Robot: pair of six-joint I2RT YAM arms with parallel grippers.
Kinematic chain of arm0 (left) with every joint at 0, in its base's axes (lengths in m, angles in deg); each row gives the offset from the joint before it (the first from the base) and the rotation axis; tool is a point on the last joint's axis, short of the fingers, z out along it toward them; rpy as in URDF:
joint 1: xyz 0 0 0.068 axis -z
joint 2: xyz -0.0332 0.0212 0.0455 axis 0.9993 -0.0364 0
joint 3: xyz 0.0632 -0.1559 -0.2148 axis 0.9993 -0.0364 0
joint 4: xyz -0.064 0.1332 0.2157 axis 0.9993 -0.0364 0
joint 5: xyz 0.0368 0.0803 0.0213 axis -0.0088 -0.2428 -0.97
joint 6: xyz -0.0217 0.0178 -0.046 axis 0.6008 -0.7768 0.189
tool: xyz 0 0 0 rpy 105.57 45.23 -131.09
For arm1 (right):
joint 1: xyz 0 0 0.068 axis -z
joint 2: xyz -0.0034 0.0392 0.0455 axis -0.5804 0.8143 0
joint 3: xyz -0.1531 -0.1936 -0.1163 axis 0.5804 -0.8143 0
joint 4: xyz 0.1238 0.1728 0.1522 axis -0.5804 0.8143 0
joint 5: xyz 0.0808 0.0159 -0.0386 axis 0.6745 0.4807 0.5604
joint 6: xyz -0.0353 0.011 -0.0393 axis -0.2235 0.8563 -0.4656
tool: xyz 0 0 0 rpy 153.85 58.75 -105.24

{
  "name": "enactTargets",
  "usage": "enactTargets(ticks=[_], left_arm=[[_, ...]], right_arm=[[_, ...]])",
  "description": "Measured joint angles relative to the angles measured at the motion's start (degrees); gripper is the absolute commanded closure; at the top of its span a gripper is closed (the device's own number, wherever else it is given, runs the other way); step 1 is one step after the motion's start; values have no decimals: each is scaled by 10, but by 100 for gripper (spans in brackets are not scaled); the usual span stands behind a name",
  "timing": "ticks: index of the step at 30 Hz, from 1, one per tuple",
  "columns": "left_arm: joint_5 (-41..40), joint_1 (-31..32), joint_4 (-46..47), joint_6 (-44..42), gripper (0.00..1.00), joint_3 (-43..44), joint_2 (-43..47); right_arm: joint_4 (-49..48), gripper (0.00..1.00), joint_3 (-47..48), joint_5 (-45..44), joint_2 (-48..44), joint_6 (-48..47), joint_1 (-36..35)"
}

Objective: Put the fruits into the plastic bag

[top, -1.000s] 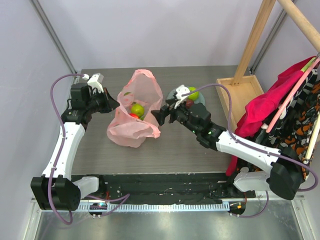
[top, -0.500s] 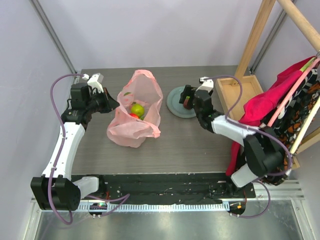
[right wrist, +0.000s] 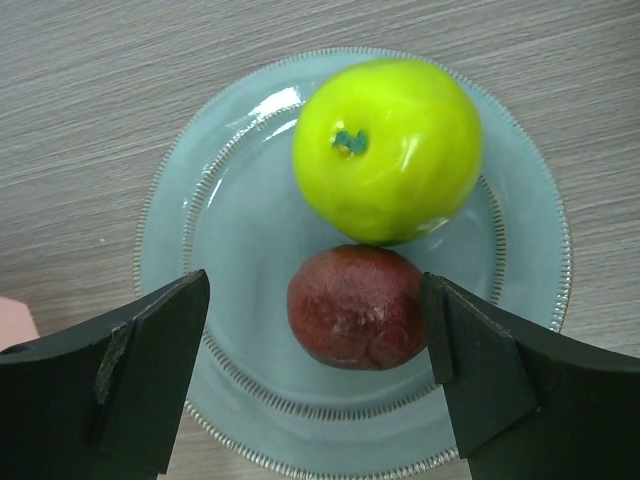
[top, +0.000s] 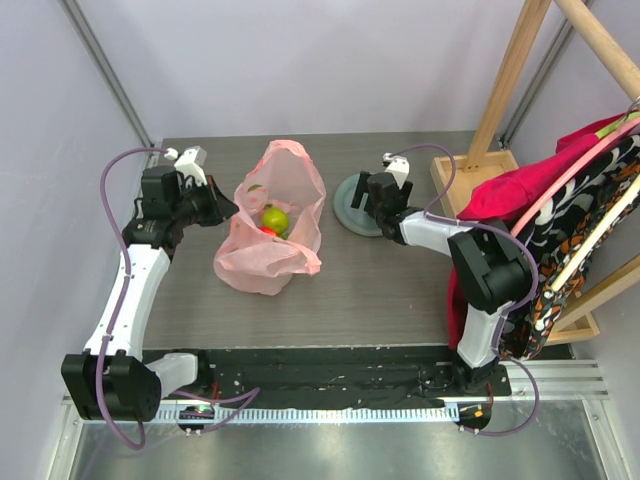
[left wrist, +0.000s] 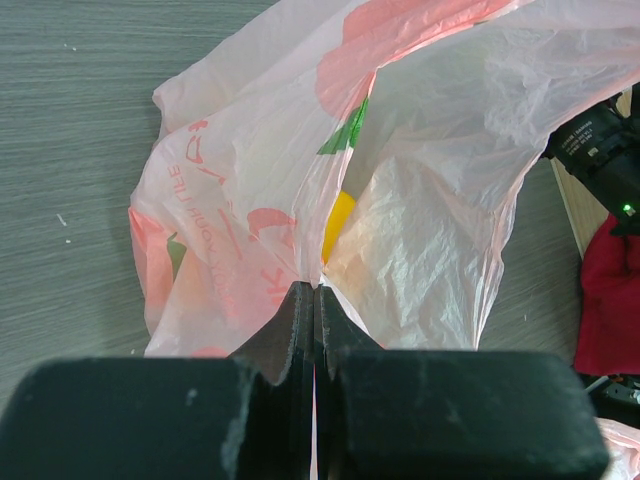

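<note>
Right gripper (right wrist: 312, 330) wide open over round grey-blue plate (right wrist: 230, 250), dark purple toy plum (right wrist: 350, 305) between its fingers, glossy green toy apple (right wrist: 388, 148) just ahead (touching plum). Left gripper (left wrist: 315, 300) pinches rim of translucent pink plastic bag (left wrist: 240, 180).

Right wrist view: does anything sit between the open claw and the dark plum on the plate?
Nothing visible does. The right claw is open, and the plum shows between its fingers on the grey plate. The green apple appears to touch the plum's far side, outside the gap.
</note>
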Motion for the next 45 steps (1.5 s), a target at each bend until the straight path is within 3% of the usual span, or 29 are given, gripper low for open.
enactTargets(ticks=[10, 16, 23, 26, 35, 41, 45], left_arm=[[0, 0, 0, 0, 100, 0, 0], [0, 0, 0, 0, 100, 0, 0], [0, 0, 0, 0, 100, 0, 0], [0, 0, 0, 0, 100, 0, 0], [0, 0, 0, 0, 100, 0, 0], [0, 0, 0, 0, 100, 0, 0], [0, 0, 0, 0, 100, 0, 0]], right_arm=[[23, 10, 8, -43, 22, -4, 0], [29, 27, 17, -55, 48, -16, 0], [32, 57, 21, -59, 52, -24, 0], [16, 59, 0, -58, 40, -33, -4], [-108, 61, -141, -51, -128, -133, -132], [-311, 63, -264, 73, -287, -113, -154], [-369, 63, -268, 163, -320, -92, -148]])
